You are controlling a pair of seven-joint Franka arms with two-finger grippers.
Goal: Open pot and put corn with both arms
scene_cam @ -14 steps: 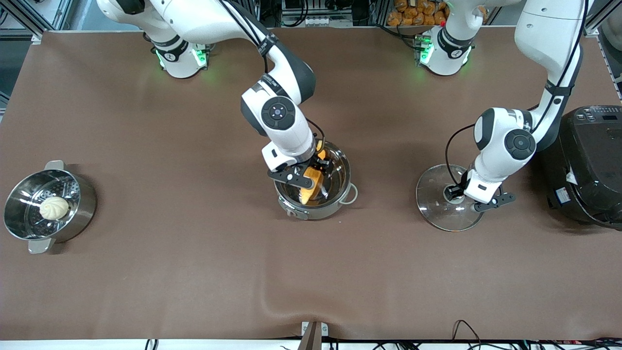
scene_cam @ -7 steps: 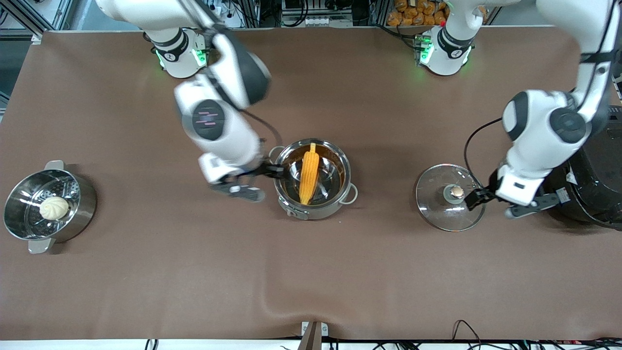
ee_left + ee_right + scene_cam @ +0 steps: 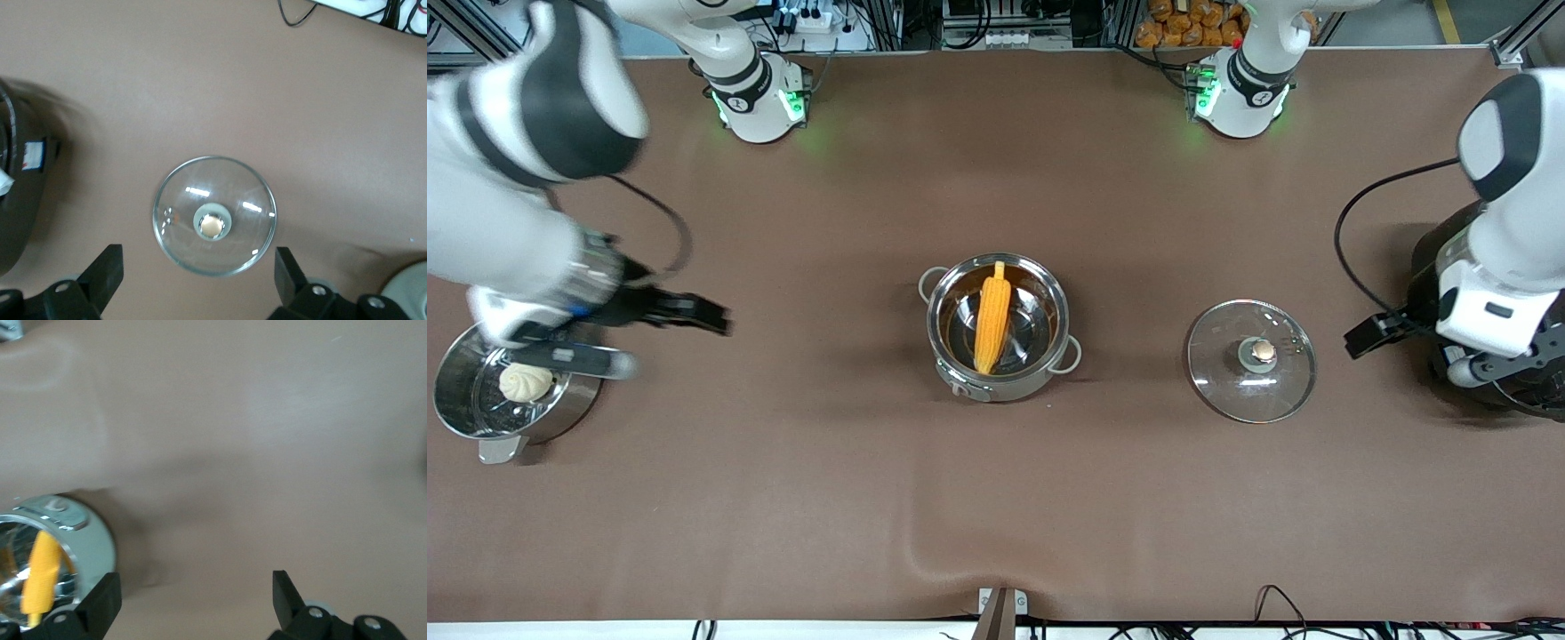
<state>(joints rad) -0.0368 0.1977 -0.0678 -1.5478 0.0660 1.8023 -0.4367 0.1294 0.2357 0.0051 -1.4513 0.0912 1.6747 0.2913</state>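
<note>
Yellow-orange corn cob point(image 3: 992, 316) lies in shiny round steel pot point(image 3: 998, 378) mid-worktop. Glass lid with copper knob point(image 3: 1251, 360) flat beside pot, toward my left arm's end. My left gripper point(image 3: 1369, 335) over worktop by big black rice cooker point(image 3: 1494, 391), fingers apart, empty. My right gripper point(image 3: 694, 313) beside steel steamer pot point(image 3: 480, 418) with round white bun point(image 3: 525, 381), fingers apart, empty. Worry: swinging arm bumps cooker or steamer.
</note>
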